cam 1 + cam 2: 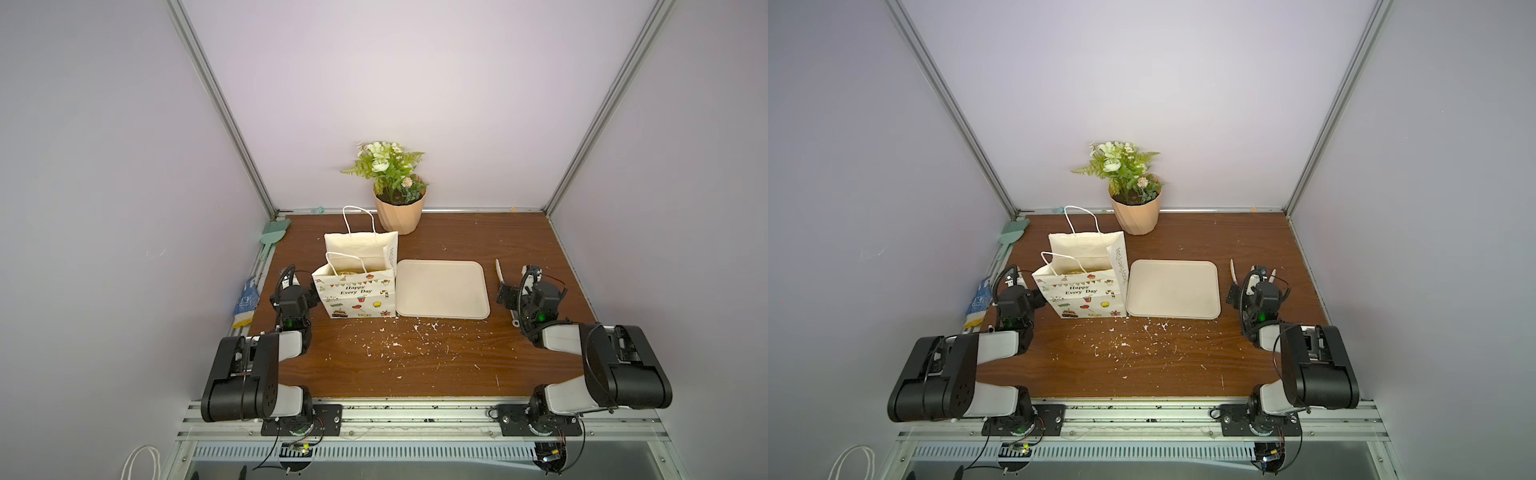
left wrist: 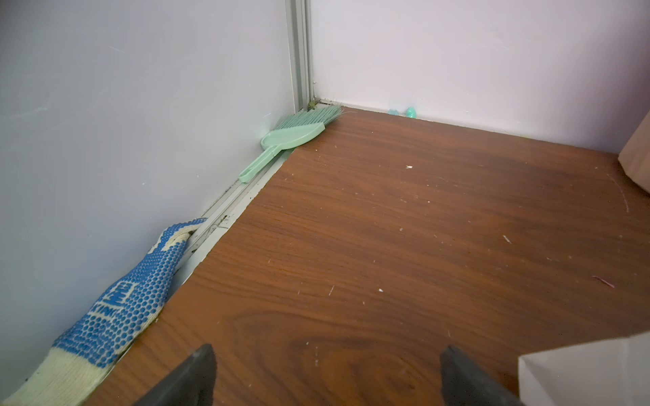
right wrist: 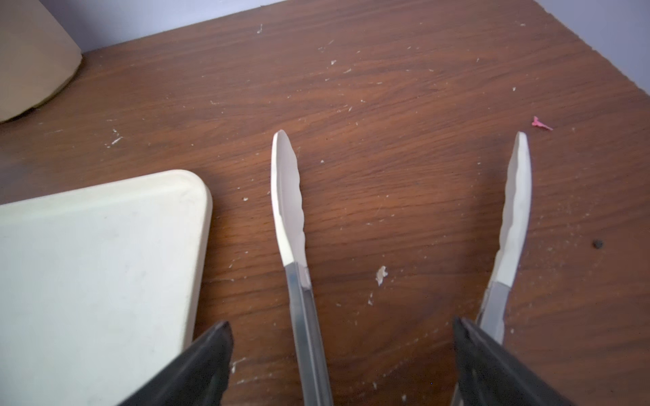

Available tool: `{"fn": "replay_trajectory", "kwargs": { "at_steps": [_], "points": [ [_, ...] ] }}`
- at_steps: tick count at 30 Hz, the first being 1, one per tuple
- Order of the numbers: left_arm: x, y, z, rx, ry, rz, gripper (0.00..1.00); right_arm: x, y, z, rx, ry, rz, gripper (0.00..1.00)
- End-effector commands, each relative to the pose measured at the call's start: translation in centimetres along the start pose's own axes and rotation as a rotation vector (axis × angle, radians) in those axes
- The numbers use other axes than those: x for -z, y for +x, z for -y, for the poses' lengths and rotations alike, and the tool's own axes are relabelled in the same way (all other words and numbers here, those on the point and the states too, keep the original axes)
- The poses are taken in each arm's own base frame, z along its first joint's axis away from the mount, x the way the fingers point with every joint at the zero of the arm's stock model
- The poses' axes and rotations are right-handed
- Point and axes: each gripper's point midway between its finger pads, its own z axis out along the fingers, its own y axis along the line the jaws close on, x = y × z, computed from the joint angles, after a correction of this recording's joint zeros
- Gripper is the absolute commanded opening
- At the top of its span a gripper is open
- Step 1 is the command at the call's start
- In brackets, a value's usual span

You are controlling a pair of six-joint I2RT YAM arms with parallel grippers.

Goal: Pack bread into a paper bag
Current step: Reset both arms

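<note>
The paper bag (image 1: 357,291) stands upright, mouth skyward — long side across the bench (image 1: 415,365). Jaws of the left gripper (image 2: 327,379) gape, released; the right gripper (image 3: 341,325) likewise — tongs (image 3: 286,197) lying between.

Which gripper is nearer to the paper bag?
Left. The left gripper is close beside the paper bag. The right gripper is beyond the tray, which lies between it and the bag.

left arm (image 1: 291,345) lower left, right arm (image 1: 561,338) lower right: bulky black joint housings (image 1: 239,388), white link shells, looping black cables (image 1: 285,275), green indicator lights (image 1: 289,322), black screwed base plates (image 1: 330,417); left gripper (image 2: 327,348): dark tapered fingers (image 2: 193,376).
</note>
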Motion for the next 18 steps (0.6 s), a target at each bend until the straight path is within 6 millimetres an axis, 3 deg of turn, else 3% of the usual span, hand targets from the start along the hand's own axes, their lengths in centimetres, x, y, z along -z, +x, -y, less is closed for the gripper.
{"fn": "replay_trajectory", "kwargs": {
  "at_steps": [1,4,6,9,14,18],
  "points": [
    [0.3,-2.7,2.3,-0.056,0.052,0.122,1.0,0.6,-3.5,-1.2,0.043,-0.023,0.148,0.99],
    [0.2,-2.2,4.5,-0.136,0.12,0.116,1.0,0.5,-3.0,-2.4,0.11,0.015,0.152,0.99],
    [1.7,-1.8,5.8,-0.186,0.221,0.16,1.0,1.2,-3.0,-2.2,0.107,0.04,0.175,0.99],
    [5.0,-2.1,6.1,-0.176,0.291,0.31,1.0,2.4,-3.0,-1.3,0.073,0.058,0.268,1.0],
    [1.8,-1.6,6.6,-0.194,0.267,0.179,1.0,2.0,-2.5,-1.4,0.082,0.064,0.211,1.0],
    [1.3,-1.5,6.2,-0.178,0.257,0.16,1.0,2.0,-2.6,-1.4,0.083,0.063,0.222,1.0]
  ]
}}
